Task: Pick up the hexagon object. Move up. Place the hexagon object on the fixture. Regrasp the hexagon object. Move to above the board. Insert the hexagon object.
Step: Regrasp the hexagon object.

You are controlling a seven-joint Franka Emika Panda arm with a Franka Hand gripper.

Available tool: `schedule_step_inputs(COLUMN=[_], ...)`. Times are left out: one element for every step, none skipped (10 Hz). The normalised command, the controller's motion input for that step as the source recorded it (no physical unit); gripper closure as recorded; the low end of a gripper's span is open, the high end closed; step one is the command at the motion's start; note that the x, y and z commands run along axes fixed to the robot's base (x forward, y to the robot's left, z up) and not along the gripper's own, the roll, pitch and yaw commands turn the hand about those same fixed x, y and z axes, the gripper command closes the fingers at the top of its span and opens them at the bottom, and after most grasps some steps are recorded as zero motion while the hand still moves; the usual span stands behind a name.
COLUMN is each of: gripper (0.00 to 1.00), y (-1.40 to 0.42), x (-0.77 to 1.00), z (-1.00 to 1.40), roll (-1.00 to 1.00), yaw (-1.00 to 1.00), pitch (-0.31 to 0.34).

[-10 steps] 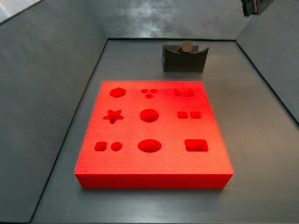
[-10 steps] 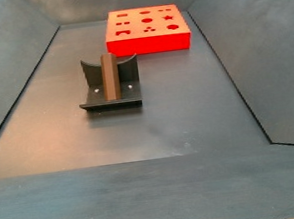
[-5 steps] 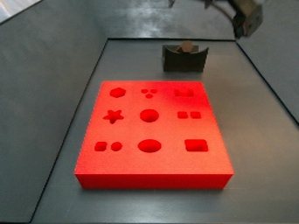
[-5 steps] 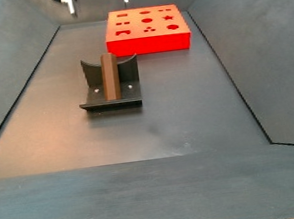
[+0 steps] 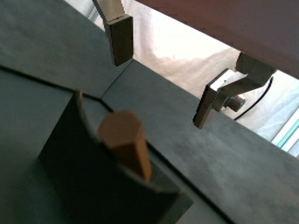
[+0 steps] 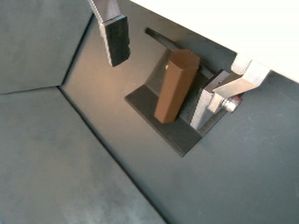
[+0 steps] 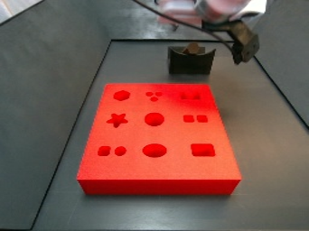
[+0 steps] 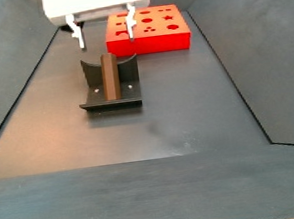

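The hexagon object (image 8: 111,76), a brown hexagonal peg, leans in the notch of the dark fixture (image 8: 109,99). It shows in both side views (image 7: 191,48) and both wrist views (image 5: 126,142) (image 6: 176,83). My gripper (image 8: 101,37) hangs open just above the fixture (image 7: 190,63), one finger (image 7: 243,42) beside it. In both wrist views the gripper (image 5: 167,74) (image 6: 165,70) is empty, with its fingers (image 6: 117,39) on either side of the peg's line and not touching it. The red board (image 7: 157,135) lies flat, apart from the fixture.
The board (image 8: 147,31) lies just behind the gripper in a side view. Sloping grey walls (image 8: 19,87) enclose the grey floor (image 8: 166,129) on both sides. The fixture's base plate (image 6: 176,133) sits on the floor near a wall seam.
The gripper has come down from the upper edge of both side views to just above the fixture, still open. The peg and the board have not moved.
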Motion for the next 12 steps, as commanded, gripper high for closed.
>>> schedule_step_inputs(gripper=[0.00, 0.00, 0.00, 0.00, 0.00, 0.00, 0.00, 0.00, 0.00, 0.00, 0.00, 1.00], y=[0.04, 0.03, 0.02, 0.01, 0.01, 0.01, 0.00, 0.00, 0.00, 0.00, 0.00, 0.00], x=[0.12, 0.11, 0.10, 0.09, 0.08, 0.07, 0.04, 0.01, 0.01, 0.01, 0.01, 0.00], z=[-1.00, -0.92, -0.77, -0.58, -0.44, -0.30, -0.20, -0.17, -0.17, -0.17, -0.17, 0.00], roll=[0.07, 0.07, 0.07, 0.07, 0.07, 0.06, 0.05, 0.05, 0.05, 0.05, 0.05, 0.00], yaw=[0.01, -0.01, -0.01, -0.01, -0.01, 0.00, 0.00, 0.00, 0.01, 0.01, 0.01, 0.00], pitch=[-0.067, -0.050, -0.039, -0.026, -0.021, -0.016, 0.004, 0.002, 0.002, 0.002, 0.002, 0.000])
